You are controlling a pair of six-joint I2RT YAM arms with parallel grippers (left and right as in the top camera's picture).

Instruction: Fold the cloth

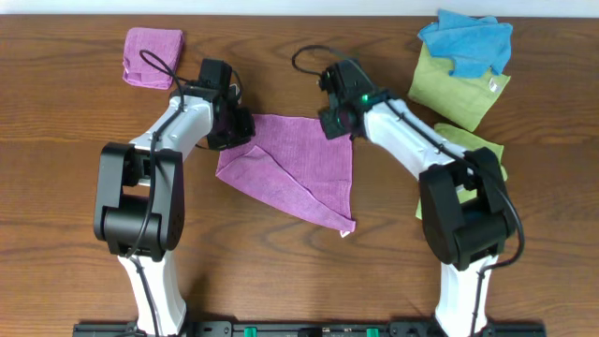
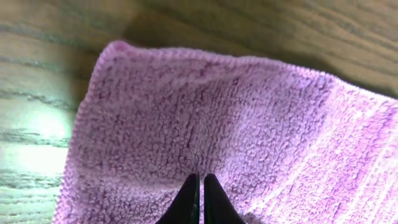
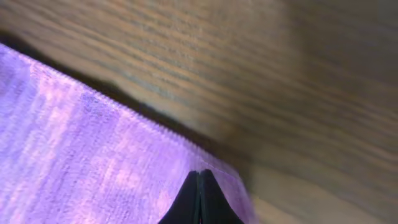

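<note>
The purple-magenta cloth point(image 1: 295, 168) lies in the middle of the wooden table, partly folded, one corner pointing toward the front. My left gripper point(image 1: 234, 131) is at its far left corner and is shut on the cloth point(image 2: 205, 124), its fingertips point(image 2: 199, 180) pinching the fabric. My right gripper point(image 1: 339, 126) is at the far right corner, shut on the cloth's edge point(image 3: 93, 162), its fingertips point(image 3: 199, 175) closed on it. The white tag is visible at the cloth's front corner.
A small folded purple pad point(image 1: 153, 56) lies at the far left. A blue cloth point(image 1: 468, 42) sits on a yellow-green cloth point(image 1: 459, 89) at the far right. Another yellow-green cloth point(image 1: 477, 145) lies under the right arm.
</note>
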